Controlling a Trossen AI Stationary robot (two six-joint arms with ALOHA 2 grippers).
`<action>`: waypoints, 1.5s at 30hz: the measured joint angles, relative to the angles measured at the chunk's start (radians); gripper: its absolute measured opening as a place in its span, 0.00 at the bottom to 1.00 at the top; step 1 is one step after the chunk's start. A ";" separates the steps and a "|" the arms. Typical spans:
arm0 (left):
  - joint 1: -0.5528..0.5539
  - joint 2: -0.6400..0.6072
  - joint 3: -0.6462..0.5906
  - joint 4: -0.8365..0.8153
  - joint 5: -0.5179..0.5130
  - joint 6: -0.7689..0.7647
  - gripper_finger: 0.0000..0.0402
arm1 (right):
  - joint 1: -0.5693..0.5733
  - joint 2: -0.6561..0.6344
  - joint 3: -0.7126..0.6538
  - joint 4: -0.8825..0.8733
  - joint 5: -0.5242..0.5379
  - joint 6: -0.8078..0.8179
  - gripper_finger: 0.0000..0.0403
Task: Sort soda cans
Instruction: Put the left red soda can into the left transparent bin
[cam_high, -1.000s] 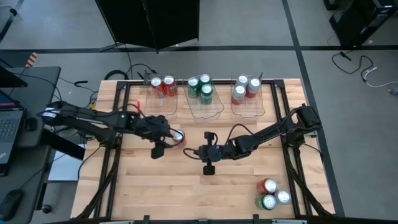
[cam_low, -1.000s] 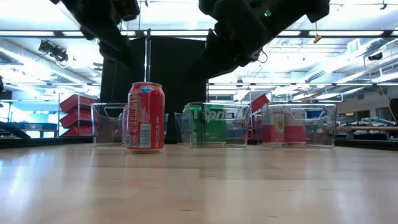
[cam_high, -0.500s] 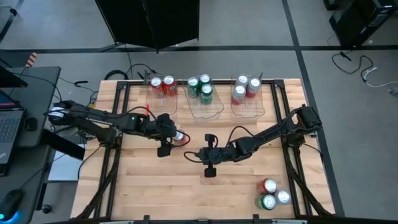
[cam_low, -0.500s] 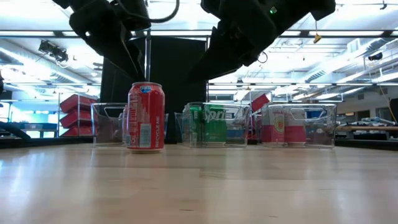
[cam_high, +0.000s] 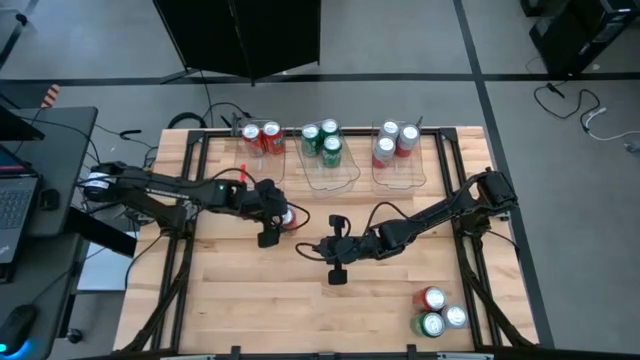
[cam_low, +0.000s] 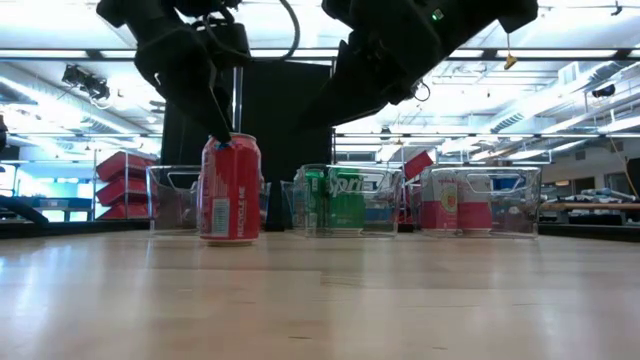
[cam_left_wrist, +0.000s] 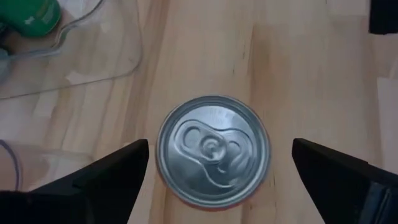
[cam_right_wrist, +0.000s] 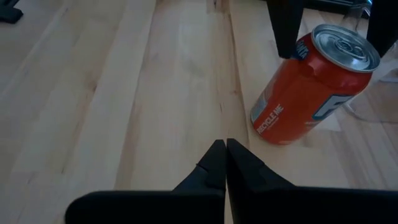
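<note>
Wooden planks run across the table (cam_high: 250, 300), with a bright room beyond in the low view. Over a lone red can (cam_high: 288, 217) near the table's middle hangs the left gripper (cam_high: 270, 222), fingers (cam_left_wrist: 106, 174) spread wide to either side of the silver top (cam_left_wrist: 213, 148) and not touching it. One second ago that gripper sat to the can's left and higher; it has since slid across and dropped until its fingertips flank the rim in the low view (cam_low: 225, 140). The can stands upright. That reads as the approach nearly finished, with closing and lifting toward the red bin as the likely next step.

Just right of the can, the right gripper (cam_high: 338, 250) waits above bare wood, fingers pressed together (cam_right_wrist: 224, 158), unchanged.

Counts from above: 3 clear bins along the far edge. The left bin (cam_high: 262, 165) holds 2 red cans, the middle bin (cam_high: 330, 175) 3 green, the right bin (cam_high: 402, 170) 3 cans, their colours hard to tell. At the near right corner stands a cluster (cam_high: 437, 313) of 3 unsorted cans.
</note>
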 joint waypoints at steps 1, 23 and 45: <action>0.002 0.005 0.000 0.004 0.000 0.000 0.99 | 0.000 0.000 0.000 0.001 0.000 0.000 0.00; 0.068 -0.027 0.054 -0.039 -0.032 0.062 0.56 | 0.005 0.001 0.000 -0.003 -0.001 0.001 0.00; 0.429 -0.435 0.058 -0.370 -0.179 -0.074 0.56 | 0.005 0.001 0.000 0.009 -0.001 0.002 0.00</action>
